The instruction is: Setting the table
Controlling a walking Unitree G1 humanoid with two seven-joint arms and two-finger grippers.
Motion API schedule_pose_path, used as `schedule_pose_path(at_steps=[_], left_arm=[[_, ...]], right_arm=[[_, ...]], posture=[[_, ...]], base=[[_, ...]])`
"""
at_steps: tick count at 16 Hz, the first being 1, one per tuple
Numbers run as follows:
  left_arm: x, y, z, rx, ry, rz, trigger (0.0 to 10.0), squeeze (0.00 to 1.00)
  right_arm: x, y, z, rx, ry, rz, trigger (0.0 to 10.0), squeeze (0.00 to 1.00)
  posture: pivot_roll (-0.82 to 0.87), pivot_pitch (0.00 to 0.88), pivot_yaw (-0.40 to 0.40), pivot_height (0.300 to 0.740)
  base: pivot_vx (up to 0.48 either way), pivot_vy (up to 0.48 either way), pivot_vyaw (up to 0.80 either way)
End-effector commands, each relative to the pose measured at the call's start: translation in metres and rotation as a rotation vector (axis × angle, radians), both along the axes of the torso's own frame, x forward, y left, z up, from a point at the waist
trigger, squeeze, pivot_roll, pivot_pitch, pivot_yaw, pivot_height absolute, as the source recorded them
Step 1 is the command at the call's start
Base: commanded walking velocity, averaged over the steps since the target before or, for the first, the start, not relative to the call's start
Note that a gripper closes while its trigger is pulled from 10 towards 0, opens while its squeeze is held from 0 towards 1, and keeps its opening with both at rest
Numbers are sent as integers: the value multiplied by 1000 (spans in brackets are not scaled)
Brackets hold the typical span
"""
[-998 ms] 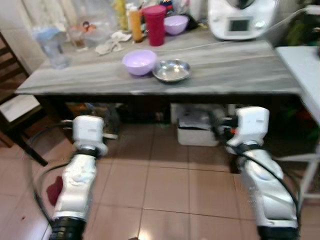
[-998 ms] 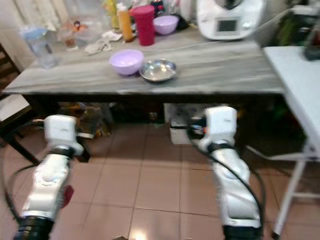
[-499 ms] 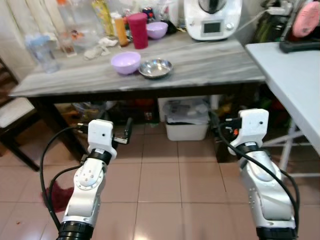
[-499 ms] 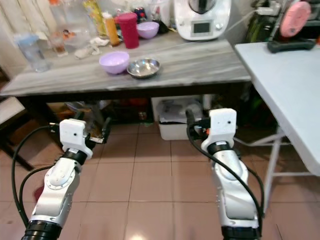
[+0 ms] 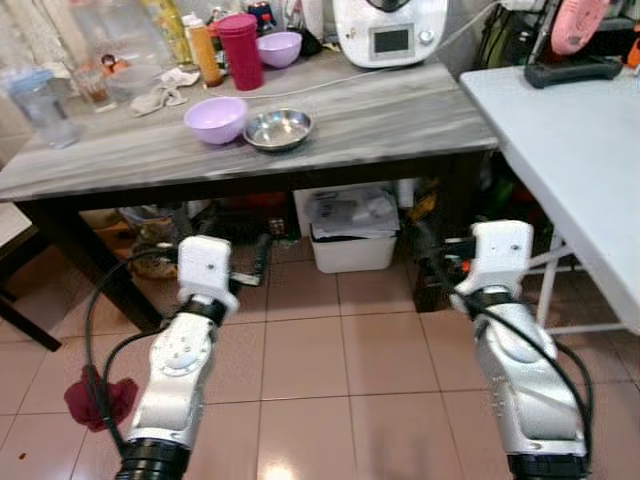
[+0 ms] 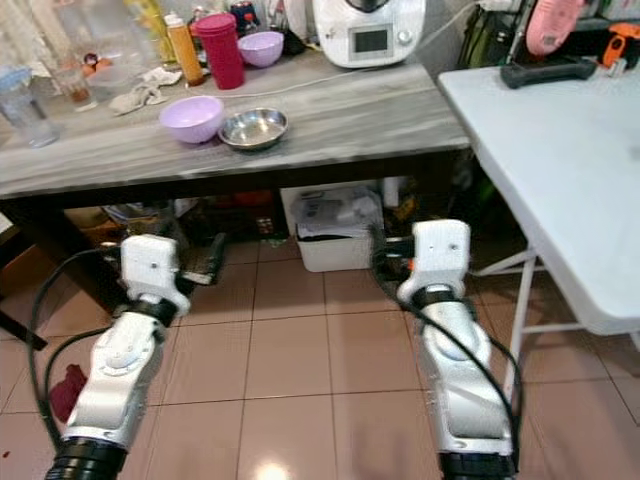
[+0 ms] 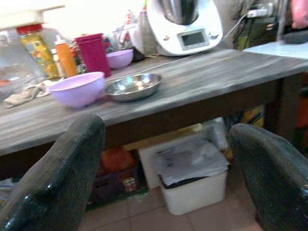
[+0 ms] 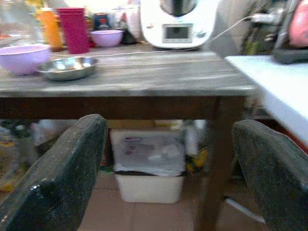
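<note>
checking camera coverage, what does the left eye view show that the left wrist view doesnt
Left eye view adds the red cloth on the floor tiles and the silver left arm and right arm. Left wrist view adds a close look at the left gripper, open, aimed under the wooden table. Shared: purple bowl, steel bowl beside it, red cup, white bin below.

No text, label or number was legible; the display of the white kitchen appliance was too blurred to read.
</note>
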State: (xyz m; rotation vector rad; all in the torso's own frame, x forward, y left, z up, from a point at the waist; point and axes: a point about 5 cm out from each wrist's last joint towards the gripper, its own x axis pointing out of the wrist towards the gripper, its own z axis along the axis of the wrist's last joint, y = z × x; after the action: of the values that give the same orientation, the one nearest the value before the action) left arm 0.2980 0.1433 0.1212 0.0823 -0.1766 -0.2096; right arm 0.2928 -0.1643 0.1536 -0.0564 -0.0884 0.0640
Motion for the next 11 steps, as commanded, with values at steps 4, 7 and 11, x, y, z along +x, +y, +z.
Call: schedule_pose_path(at_steps=[4,7,11], left_arm=[[1,8,3,4,1,15,10000,0],[1,7,3,2,2,10,10000,0],[1,5,3,-1,4,2,10000,0]], right_arm=[[1,6,2,40,-7,-5,10000,0],[1,9,1,61,10,31,10000,0],[0,10,1,54,8,27,10000,0]], posture=[[-244,84,96,740],[-243,86,97,740],[-244,85,100,740]], base=[[0,-480,0],[0,-480,0],[0,-480,0]])
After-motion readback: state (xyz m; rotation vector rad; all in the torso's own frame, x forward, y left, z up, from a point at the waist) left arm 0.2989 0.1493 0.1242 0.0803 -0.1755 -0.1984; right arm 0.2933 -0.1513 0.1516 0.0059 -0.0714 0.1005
